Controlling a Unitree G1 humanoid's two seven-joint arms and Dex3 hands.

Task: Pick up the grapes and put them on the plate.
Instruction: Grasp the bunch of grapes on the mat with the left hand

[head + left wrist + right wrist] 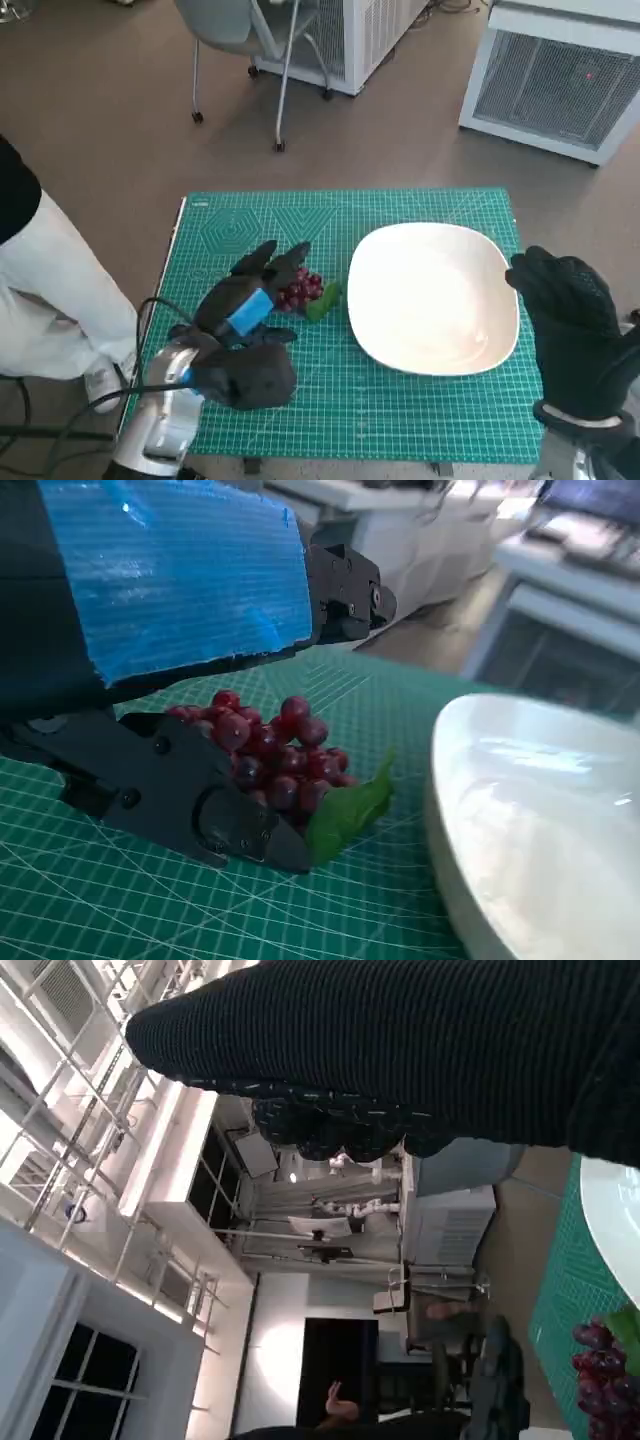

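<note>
Left hand [250,305]: lower left of frame, fingers spread apart, reaching forward, apparently holding nothing yet.
Right hand [568,325]: right edge, raised, gloved fingers loosely apart, empty.

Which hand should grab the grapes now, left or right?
Left. The left hand already has its fingers open near the grapes on the mat, while the right hand sits beyond the plate.

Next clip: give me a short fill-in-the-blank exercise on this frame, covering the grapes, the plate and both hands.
1. The bunch of dark red grapes lies on the green ____ mat.
2. The white plate holds ____.
3. The blue-taped ____ hand has its black fingers open near the grapes.
4. The right hand in the black knitted glove hovers near the plate's ____ edge.

Missing words: cutting; nothing; left; right
</note>
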